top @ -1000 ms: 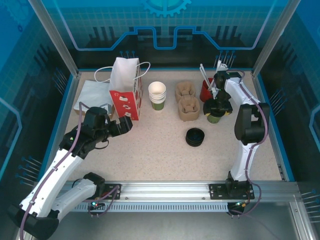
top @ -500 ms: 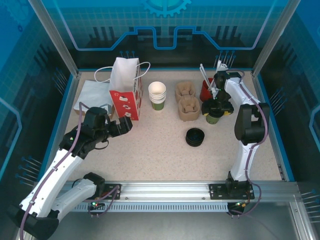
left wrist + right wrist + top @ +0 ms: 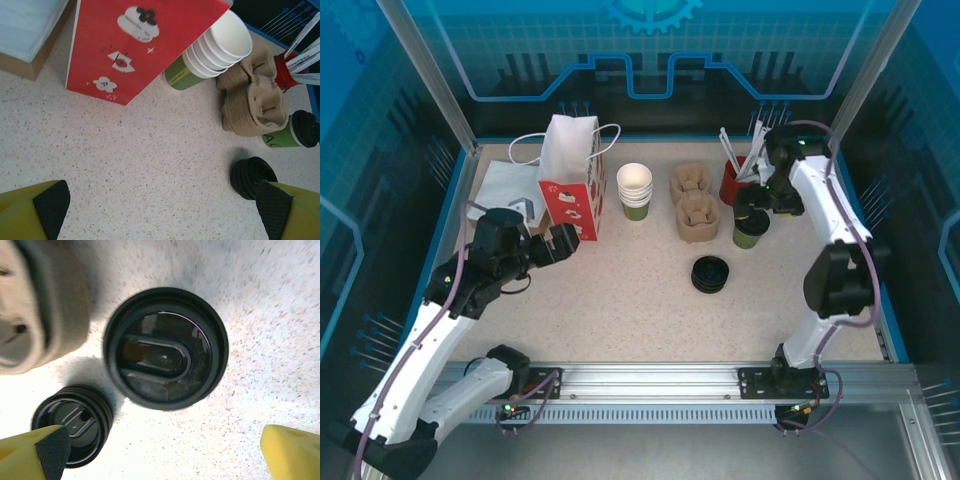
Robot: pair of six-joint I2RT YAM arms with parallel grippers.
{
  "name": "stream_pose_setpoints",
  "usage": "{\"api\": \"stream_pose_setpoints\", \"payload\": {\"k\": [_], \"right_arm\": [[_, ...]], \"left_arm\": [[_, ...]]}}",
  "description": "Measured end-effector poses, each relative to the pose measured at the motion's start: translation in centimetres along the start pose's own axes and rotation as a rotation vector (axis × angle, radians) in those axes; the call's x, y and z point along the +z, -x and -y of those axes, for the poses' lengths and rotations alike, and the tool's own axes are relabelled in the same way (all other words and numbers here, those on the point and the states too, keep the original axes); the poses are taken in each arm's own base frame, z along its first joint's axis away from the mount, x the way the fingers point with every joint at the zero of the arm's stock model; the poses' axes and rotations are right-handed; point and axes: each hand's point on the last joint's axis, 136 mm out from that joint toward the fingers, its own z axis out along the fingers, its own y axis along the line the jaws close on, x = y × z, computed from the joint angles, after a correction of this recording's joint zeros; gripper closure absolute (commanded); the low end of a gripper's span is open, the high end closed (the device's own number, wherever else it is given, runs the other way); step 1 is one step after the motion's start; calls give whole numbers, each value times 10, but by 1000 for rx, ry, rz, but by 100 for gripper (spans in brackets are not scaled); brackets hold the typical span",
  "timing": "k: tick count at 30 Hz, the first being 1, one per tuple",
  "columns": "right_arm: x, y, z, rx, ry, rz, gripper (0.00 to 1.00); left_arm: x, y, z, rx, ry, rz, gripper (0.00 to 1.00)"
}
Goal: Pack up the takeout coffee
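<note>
We are holding our right jaws wide apart over the takeout coffee (image 3: 166,347), which is standing on the table (image 3: 640,300) beside the cardboard carriers (image 3: 698,215), having just let go of the cup and rising away. Our left jaws are waiting apart and empty by the red bag (image 3: 572,195).

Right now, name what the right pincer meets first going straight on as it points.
Probably the black lid of the takeout coffee, centred under the open right pincer; depth unclear.

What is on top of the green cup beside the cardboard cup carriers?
A round black lid covers the cup; the open right gripper hangs above it. Whatever is inside the cup is hidden by the lid.
</note>
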Motion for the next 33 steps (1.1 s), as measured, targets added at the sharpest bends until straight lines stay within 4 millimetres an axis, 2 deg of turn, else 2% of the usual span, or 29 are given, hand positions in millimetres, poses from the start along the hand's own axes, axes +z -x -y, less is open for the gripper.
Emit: {"api": "stream_pose_setpoints", "payload": {"k": [6,10,14,22,28,33], "right_arm": [[-74,-19,-21,-25,79,253,0],[-99,-37,-33,-20,156,378,0],[-107,-54,-40,-7,222,462,0],[-113,-72,-48,-12,299,621,0],[-107,-78,-46,23,315,679,0],[-105,-76,-45,56,323,696,0]], "left_arm": [[-17,24,12,0,-2,44,1],[-22,39,19,1,9,48,1],[-23,48,21,10,24,47,1],[-25,70,24,20,53,39,1],[-27,99,25,17,58,39,1],[-16,123,20,27,79,4,4]]}}
